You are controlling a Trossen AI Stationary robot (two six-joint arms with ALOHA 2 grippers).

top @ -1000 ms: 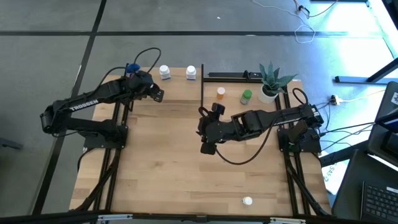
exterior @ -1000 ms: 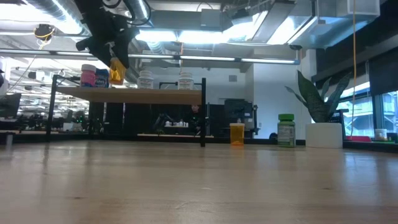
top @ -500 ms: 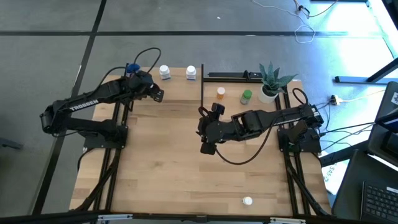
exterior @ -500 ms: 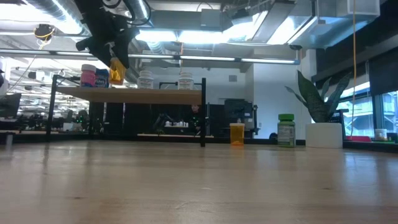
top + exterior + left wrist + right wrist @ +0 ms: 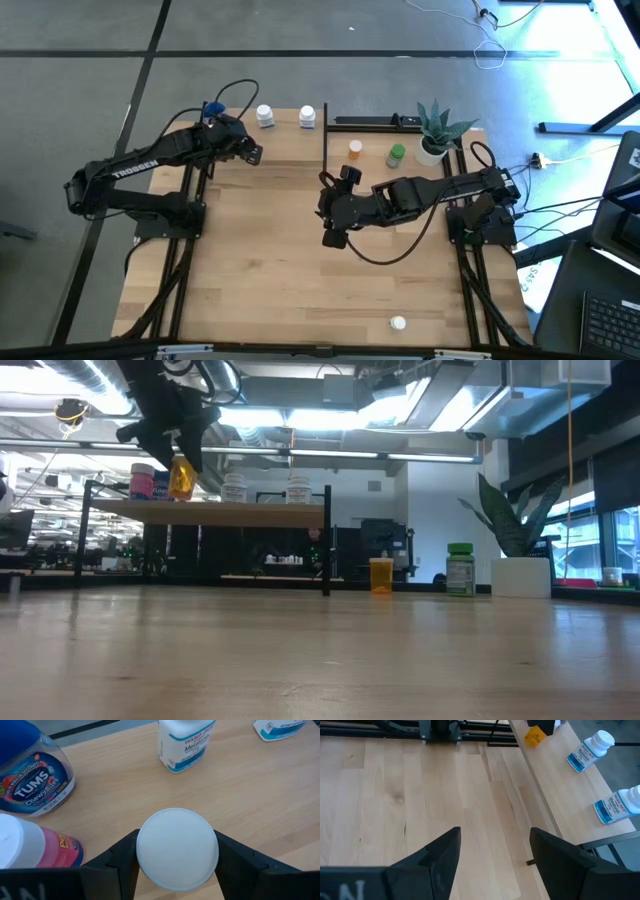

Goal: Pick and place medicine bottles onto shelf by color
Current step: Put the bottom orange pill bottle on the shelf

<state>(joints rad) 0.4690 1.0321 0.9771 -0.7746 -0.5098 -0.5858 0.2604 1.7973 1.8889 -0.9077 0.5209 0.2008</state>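
The left gripper (image 5: pixel 178 460) is hanging over the shelf (image 5: pixel 205 510) at the counter's eleven o'clock corner, clenched on an orange bottle (image 5: pixel 181 477) by its white cap (image 5: pixel 176 847), which is sitting between the two dark fingers (image 5: pixel 120 865). In the low view the orange bottle's base is reaching about down to the shelf board; whether it is touching cannot be told. A pink bottle (image 5: pixel 142 482) and a blue bottle (image 5: pixel 30 767) are standing just beside it, and two white bottles (image 5: pixel 235 488) are standing further along toward the shelf's three o'clock end.

The right gripper (image 5: pixel 492 855) is waiting near the middle of the counter (image 5: pixel 260 260), released, its fingers apart with nothing between them.

On the counter at about one o'clock, a second orange bottle (image 5: pixel 355 150) and a green bottle (image 5: pixel 396 155) are standing beside a potted plant (image 5: pixel 436 130). A white-capped bottle (image 5: pixel 398 323) is sitting alone near five o'clock.
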